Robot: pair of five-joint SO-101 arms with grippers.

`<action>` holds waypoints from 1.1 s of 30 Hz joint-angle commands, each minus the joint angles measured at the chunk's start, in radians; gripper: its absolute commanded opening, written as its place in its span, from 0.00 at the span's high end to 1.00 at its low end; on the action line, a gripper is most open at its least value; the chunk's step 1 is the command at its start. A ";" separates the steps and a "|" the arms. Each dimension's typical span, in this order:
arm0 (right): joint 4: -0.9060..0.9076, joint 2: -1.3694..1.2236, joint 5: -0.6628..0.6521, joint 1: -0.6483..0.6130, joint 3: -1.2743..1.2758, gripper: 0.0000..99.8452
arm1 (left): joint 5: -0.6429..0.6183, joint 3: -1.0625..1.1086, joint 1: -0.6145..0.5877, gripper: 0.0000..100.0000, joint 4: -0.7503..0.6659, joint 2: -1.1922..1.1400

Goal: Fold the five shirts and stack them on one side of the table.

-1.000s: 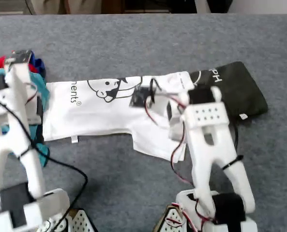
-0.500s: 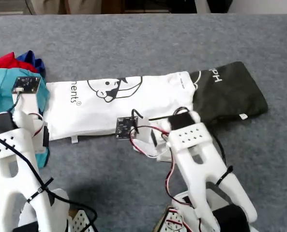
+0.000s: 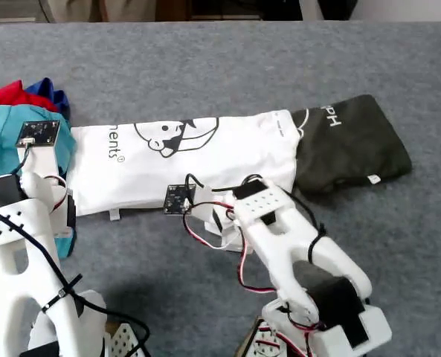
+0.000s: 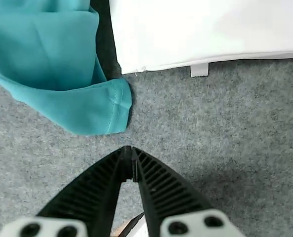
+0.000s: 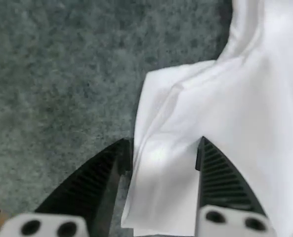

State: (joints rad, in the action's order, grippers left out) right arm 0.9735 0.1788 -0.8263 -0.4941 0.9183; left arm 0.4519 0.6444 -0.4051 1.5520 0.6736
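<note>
High view: a white shirt [image 3: 235, 160] is spread flat across the middle of the grey counter [image 3: 205, 67], printed side up. A black shirt [image 3: 354, 145] is laid touching one end of it. At the other end a teal shirt [image 3: 1, 137], a red shirt [image 3: 4, 95] and a blue shirt [image 3: 54, 95] are heaped together. In the right wrist view the right hand [image 5: 163, 148] is seen part open, set astride a loose fold at the white shirt's near edge without gripping it. In the left wrist view the left hand [image 4: 131, 155] is seen closed and empty over bare counter, just beside a teal corner.
</note>
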 commanded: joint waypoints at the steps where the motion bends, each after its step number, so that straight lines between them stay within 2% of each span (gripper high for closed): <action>1: 0.008 -0.044 0.012 -0.008 -0.035 0.78 | -0.009 -0.009 -0.008 0.98 -0.011 0.022; 12: 0.012 -0.056 0.011 -0.008 -0.039 0.78 | -0.009 -0.011 -0.009 0.98 -0.006 0.027; 19: 0.008 -0.056 0.011 0.012 -0.042 0.92 | -0.009 -0.011 -0.011 0.98 -0.005 0.027; 30: 0.006 -0.058 0.009 0.039 -0.058 0.93 | -0.009 -0.012 -0.009 0.98 0.015 0.028; 33: 0.017 -0.059 0.009 0.039 -0.074 1.00 | -0.009 -0.012 -0.009 0.98 0.015 0.030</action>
State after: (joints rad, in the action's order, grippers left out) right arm 0.9735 0.1204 -0.8247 -0.4695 0.8569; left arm 0.4488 0.6444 -0.4051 1.5627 0.6828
